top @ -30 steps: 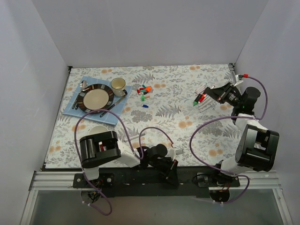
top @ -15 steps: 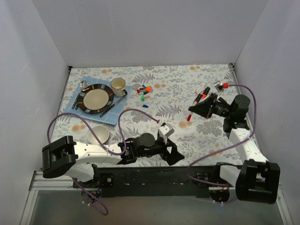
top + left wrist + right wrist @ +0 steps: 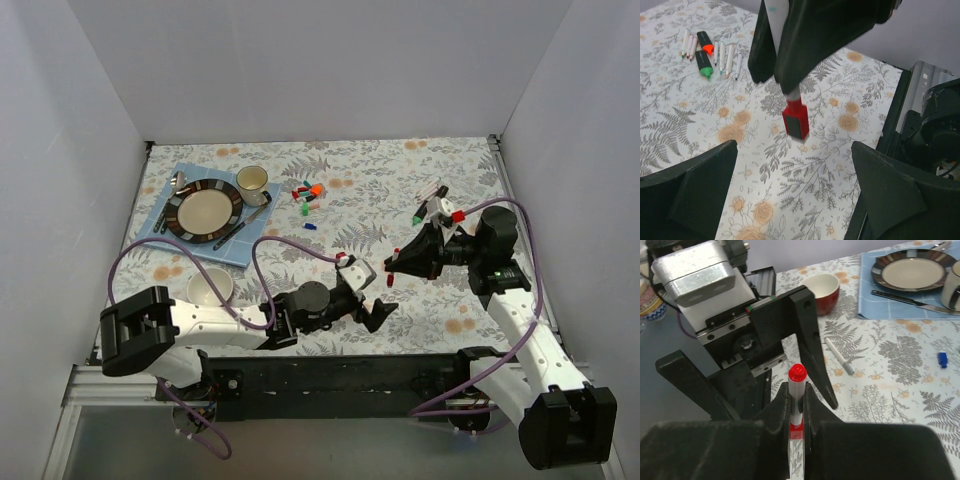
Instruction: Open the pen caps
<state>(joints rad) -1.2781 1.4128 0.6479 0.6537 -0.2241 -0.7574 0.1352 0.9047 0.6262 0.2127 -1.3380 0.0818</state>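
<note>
Red pen cap [image 3: 796,120] on white pen [image 3: 796,399], pinched by right gripper [image 3: 398,264], left gripper [image 3: 367,293] gaping empty

Loose caps [image 3: 308,193] mid-table, between plate [image 3: 174,212] left and, seemingly, pens [image 3: 431,203] right.

left pincer [image 3: 371,292] now wide open

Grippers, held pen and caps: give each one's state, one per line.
left gripper: open, fingers flanking the red cap.
right gripper: shut on the white pen.
red cap: on the pen's end, not yet pulled off.
loose caps: off, lying clustered.
</note>
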